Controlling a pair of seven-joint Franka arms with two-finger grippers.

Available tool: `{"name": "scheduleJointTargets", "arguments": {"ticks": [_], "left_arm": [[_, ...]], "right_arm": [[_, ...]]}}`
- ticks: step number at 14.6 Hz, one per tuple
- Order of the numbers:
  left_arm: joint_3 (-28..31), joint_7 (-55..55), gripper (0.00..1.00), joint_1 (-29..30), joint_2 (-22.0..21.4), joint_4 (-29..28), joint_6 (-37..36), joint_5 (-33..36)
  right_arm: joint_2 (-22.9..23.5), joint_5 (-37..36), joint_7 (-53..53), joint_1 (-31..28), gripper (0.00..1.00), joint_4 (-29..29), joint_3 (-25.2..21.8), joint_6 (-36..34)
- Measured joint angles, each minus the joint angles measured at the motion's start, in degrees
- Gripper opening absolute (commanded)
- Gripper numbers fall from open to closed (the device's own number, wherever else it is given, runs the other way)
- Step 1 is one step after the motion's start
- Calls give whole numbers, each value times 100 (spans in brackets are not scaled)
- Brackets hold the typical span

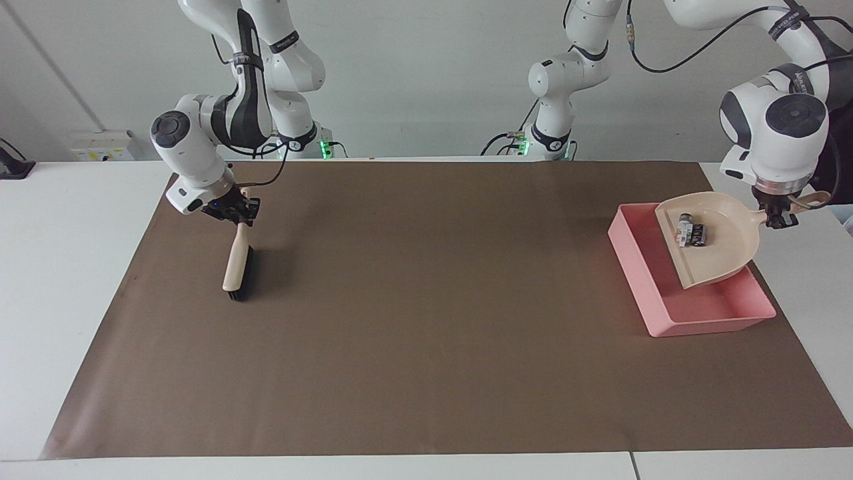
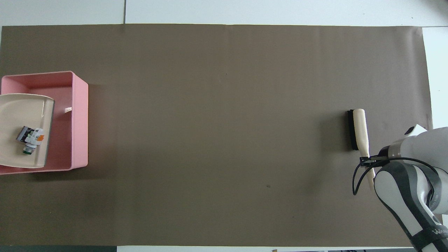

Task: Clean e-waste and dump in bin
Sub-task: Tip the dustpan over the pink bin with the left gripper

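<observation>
My left gripper [image 1: 776, 217] is shut on the handle of the beige dustpan [image 1: 720, 250] and holds it tilted over the pink bin [image 1: 706, 315], lip down. The e-waste lies in the pan near its lip: a white-grey bit with green and orange marks [image 1: 684, 229] and a small black block [image 1: 698, 234] touching it. In the overhead view the pan [image 2: 14, 115] covers part of the bin [image 2: 79, 119]; both the white-grey bit [image 2: 35, 138] and the black block [image 2: 22, 134] show there. My right gripper [image 1: 236, 212] is shut on the brush handle.
The brush [image 1: 236, 263] hangs bristles-sideways over the brown mat [image 1: 426, 320] at the right arm's end, also in the overhead view [image 2: 357, 129]. A small patch of light shows in the bin. White table borders the mat.
</observation>
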Motion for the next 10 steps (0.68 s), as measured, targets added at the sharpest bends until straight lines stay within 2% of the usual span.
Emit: {"name": "scheduleJointTargets", "arguments": {"ticks": [3, 5, 8, 10], "left_arm": [[3, -215, 0, -101, -22, 36, -277, 589], [-3, -338, 0, -313, -63, 153, -595, 1020], [-26, -373, 0, -461, -156, 366, -897, 1371], [-41, -373, 1, -627, -288, 431, -1126, 1398]], "right_arm": [[6, -1, -3, 5, 100, 62, 7, -47], [16, -1, -4, 14, 100, 318, 15, -292], [23, -2, -6, -9, 100, 948, 13, -450], [9, -3, -8, -3, 100, 1567, 26, -842]]}}
